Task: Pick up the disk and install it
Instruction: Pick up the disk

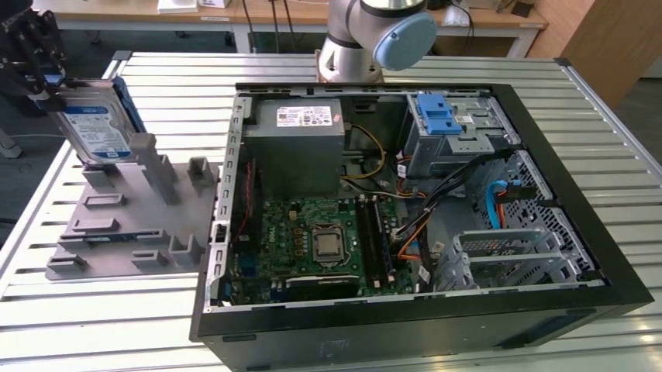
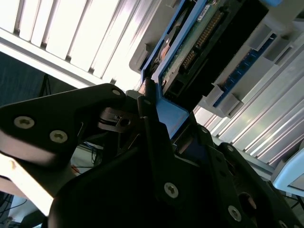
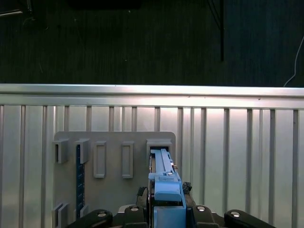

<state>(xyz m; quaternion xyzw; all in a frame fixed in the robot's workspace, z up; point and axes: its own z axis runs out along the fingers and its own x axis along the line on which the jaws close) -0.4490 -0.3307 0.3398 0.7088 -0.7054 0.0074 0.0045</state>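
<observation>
My gripper [image 1: 46,89] is clamped on the disk [image 1: 98,124], a flat dark metal hard drive with a blue-and-white label and blue plastic side rails. I hold it by its upper end. It stands on edge, long axis close to vertical and leaning a little, so it hangs straight below me rather than off to a side.

Its lower end sits at the back slot of the grey plastic holder [image 1: 114,232] on the slatted aluminium desk [image 1: 104,325]. The open black computer case [image 1: 579,232] lies towards the exterior view's right. Its grey metal drive cage [image 1: 455,132], which has a blue latch, is at the far corner, well apart from the disk.

In the first wrist view I look down the blue rail edge of the disk [image 3: 164,183] into the slot. I cannot tell whether the lower edge is clear of the slot or seated in it. In the second wrist view my own dark fingers [image 2: 152,142] cover where they meet the rail.
</observation>
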